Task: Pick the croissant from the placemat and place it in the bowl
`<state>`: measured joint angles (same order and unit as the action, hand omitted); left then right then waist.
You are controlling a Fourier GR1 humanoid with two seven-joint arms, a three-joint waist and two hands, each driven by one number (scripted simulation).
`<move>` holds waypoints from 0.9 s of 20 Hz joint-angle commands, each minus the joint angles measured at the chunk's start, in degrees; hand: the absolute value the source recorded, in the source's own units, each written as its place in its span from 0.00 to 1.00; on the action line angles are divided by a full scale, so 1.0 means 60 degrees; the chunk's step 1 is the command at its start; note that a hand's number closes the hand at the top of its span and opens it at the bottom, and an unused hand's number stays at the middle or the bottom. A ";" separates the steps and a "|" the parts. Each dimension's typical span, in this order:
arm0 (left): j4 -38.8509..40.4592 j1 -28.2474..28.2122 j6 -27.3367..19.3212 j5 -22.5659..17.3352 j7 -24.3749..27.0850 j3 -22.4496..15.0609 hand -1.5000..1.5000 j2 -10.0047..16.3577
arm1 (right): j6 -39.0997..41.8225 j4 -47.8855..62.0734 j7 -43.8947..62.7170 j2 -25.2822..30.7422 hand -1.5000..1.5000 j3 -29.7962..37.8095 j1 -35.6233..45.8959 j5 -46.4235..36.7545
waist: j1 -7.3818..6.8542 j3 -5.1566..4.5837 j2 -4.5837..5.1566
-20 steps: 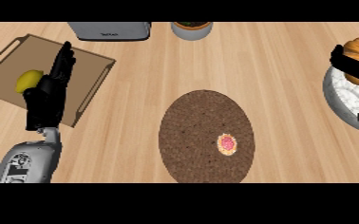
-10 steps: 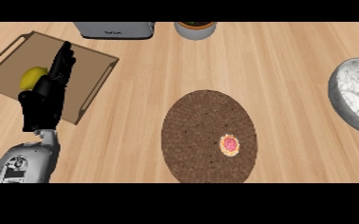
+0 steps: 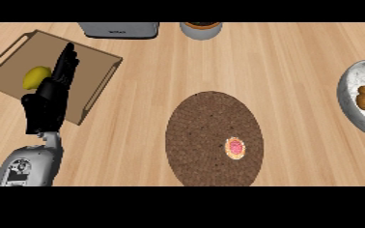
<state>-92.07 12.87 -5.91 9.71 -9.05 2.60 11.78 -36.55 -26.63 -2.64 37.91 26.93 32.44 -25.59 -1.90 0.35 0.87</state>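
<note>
A brown croissant (image 3: 361,96) lies inside the grey bowl (image 3: 342,99), which is cut off by the right edge. The dark brown oval placemat (image 3: 206,130) sits in the middle of the counter and holds only a small round pink and orange pastry (image 3: 234,148). My left hand (image 3: 49,99) rests open at the left, fingers pointing up over the tray's edge, far from the placemat and the bowl. No part of my right hand shows.
A brown wooden tray (image 3: 85,65) at the left holds a yellow lemon (image 3: 35,77). At the back edge stand a grey toaster (image 3: 118,29) and a round plant pot.
A second ago my right hand was over the bowl at the right edge with something orange in it. It has since left the view, and the croissant now shows in the bowl. The left hand stays put.
</note>
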 commanded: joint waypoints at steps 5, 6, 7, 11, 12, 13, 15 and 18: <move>-0.0321 0.0260 0.0004 0.0118 -0.0649 -0.0110 0.50 -0.0025 | 0.0535 0.0680 -0.3356 0.0019 0.00 0.1659 0.0019 0.1805 | 0.0048 0.0003 -0.0034; -0.0189 0.0294 0.0048 -0.0028 -0.0522 0.0019 0.50 -0.0025 | 0.0888 0.0904 -0.3529 0.0288 0.00 0.1852 0.0068 0.1991 | 0.0043 0.0000 -0.0019; -0.0143 0.0265 0.0004 0.0110 -0.0387 -0.0020 0.50 -0.0002 | 0.0925 0.1088 -0.3627 0.0485 0.00 0.1967 0.0191 0.2061 | 0.0030 -0.0004 -0.0013; -0.0172 -0.0222 -0.0035 0.0145 -0.0064 -0.0131 0.50 -0.0232 | 0.1337 0.1522 -0.4452 0.0622 0.00 0.2426 -0.0010 0.2633 | 0.0082 -0.0022 -0.0055; -0.0211 -0.0143 0.0070 0.0054 -0.0210 0.0259 0.50 0.0139 | 0.1947 0.0918 -0.4470 0.0527 0.00 0.2650 -0.0693 0.3094 | 0.0268 -0.0042 -0.0127; 0.0327 -0.0165 -0.0137 0.0223 0.0244 0.0027 0.50 -0.0235 | 0.2268 0.1141 -0.4290 0.0832 0.00 0.2581 -0.0482 0.3092 | 0.0252 -0.0042 -0.0104; 0.0159 -0.0155 -0.0072 0.0221 -0.0045 0.0028 0.50 -0.0183 | 0.2378 0.0466 -0.4667 0.0036 0.00 0.2869 -0.1430 0.3641 | 0.0440 -0.0061 -0.0179; -0.0041 -0.0010 0.0030 0.0093 -0.0174 0.0308 0.50 0.0018 | 0.3629 0.0430 -0.4889 0.0849 0.00 0.3154 -0.1829 0.4168 | 0.0356 -0.0049 -0.0144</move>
<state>-92.27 11.82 -6.12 10.45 -9.50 3.55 11.27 -20.99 -23.10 -29.01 41.31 43.42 25.50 -4.68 -0.03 0.07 0.06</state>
